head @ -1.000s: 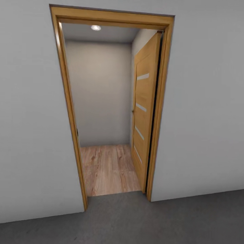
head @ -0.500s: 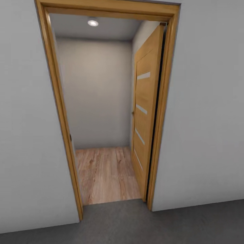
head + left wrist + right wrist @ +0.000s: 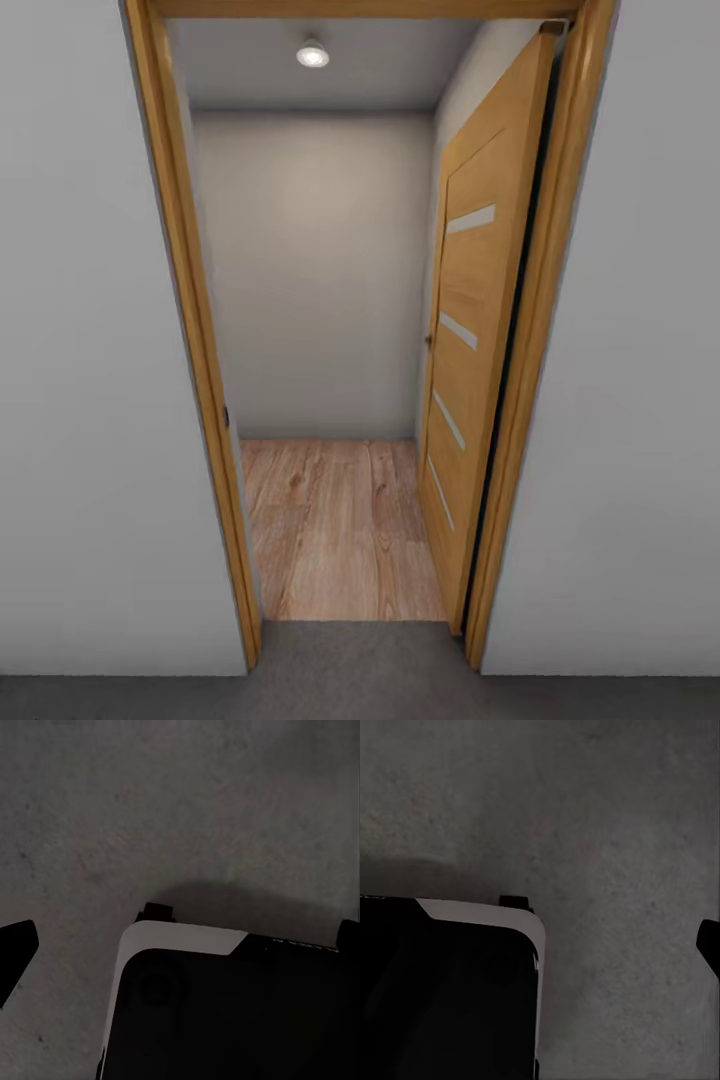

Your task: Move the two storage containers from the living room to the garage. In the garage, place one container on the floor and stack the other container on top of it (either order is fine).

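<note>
In the head view, a wooden doorframe is standing open ahead, its door swung inward at right, a wood-plank floor lying beyond the near grey concrete floor. A ceiling light is glowing. In the left wrist view and the right wrist view alike, the robot's base is sitting over the concrete; I cannot tell how either arm's jaws are set.

Black base, white-edged, prob. rounded corners.
</note>
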Available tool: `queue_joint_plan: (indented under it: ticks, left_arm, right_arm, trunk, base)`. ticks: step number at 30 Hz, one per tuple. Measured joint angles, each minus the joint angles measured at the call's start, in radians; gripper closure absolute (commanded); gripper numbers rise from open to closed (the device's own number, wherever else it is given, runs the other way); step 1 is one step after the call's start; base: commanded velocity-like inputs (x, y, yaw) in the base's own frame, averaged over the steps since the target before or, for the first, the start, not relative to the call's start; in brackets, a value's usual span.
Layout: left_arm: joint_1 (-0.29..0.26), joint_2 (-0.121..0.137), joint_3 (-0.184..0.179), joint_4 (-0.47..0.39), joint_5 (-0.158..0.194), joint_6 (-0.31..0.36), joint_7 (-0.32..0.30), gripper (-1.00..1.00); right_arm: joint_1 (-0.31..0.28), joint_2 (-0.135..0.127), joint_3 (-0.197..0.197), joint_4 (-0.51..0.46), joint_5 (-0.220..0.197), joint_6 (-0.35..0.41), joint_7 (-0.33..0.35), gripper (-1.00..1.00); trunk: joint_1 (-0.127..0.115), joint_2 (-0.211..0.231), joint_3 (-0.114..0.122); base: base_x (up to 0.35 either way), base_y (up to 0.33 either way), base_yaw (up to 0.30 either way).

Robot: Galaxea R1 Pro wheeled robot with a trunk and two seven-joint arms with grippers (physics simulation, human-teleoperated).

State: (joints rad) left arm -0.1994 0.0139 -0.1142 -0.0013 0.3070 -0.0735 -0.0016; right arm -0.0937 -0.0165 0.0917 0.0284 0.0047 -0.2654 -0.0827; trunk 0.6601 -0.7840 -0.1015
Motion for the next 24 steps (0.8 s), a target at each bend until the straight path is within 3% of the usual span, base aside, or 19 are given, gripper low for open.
queue_joint_plan:
  ticks: [11, 24]
  left_arm:
    - [0.0, 0.001, 0.0, 0.0, 0.0, 0.001, 0.0, -1.0]
    - [0.0, 0.001, 0.0, 0.0, 0.0, 0.001, 0.0, -1.0]
  right_arm:
    - [0.0, 0.001, 0.0, 0.0, 0.001, -0.001, 0.0, -1.0]
    - [0.0, 0.0, 0.0, 0.0, 0.001, -0.001, 0.002, -1.0]
  trunk:
    - [0.0, 0.0, 0.0]
    - [0.0, 0.0, 0.0]
  base:
    - [0.323, -0.055, 0.256]
    - [0.322, -0.001, 0.025]
